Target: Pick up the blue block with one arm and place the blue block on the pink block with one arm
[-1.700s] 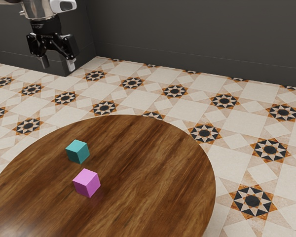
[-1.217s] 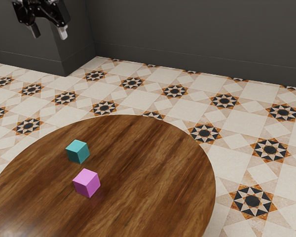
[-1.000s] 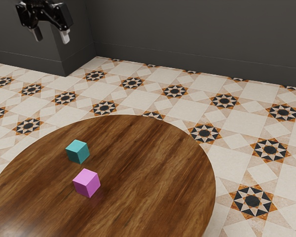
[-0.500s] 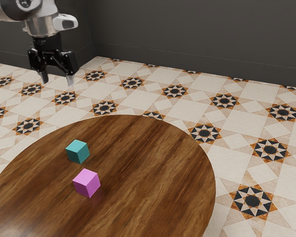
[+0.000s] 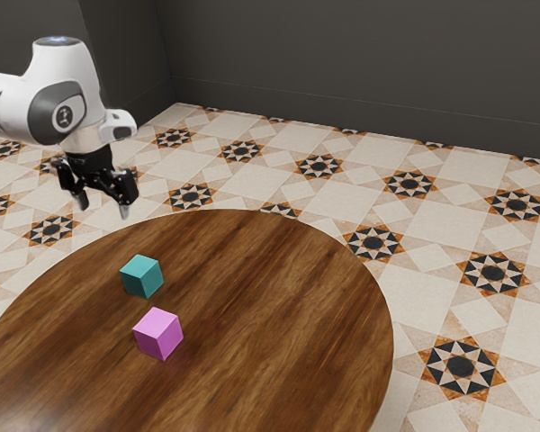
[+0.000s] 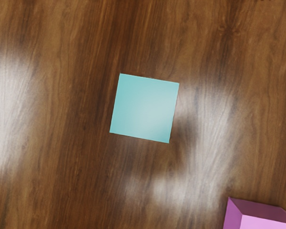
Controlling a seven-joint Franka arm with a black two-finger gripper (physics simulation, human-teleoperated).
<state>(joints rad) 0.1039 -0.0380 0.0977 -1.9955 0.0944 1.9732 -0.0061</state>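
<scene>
A blue-green block [image 5: 141, 275] rests on the round wooden table [image 5: 279, 315], toward the exterior view's left. The pink block [image 5: 157, 333] sits just in front of it, a small gap between them. My gripper [image 5: 103, 205] hangs open above the table's far left rim, up and to the left of the blue block, with nothing between its fingers. From the hand's camera the blue block [image 6: 144, 108] lies flat on the wood straight below, and a corner of the pink block [image 6: 260, 215] shows near it.
The table's wood [image 6: 62, 157] spreads wide around both blocks. Patterned floor tiles [image 5: 414, 198] lie beyond the table edge, and a dark wall [image 5: 342, 45] stands behind.
My hand rose toward the upper left, then came down and to the right until it hangs low over the table's far rim near the blue block. The blocks have not moved.
</scene>
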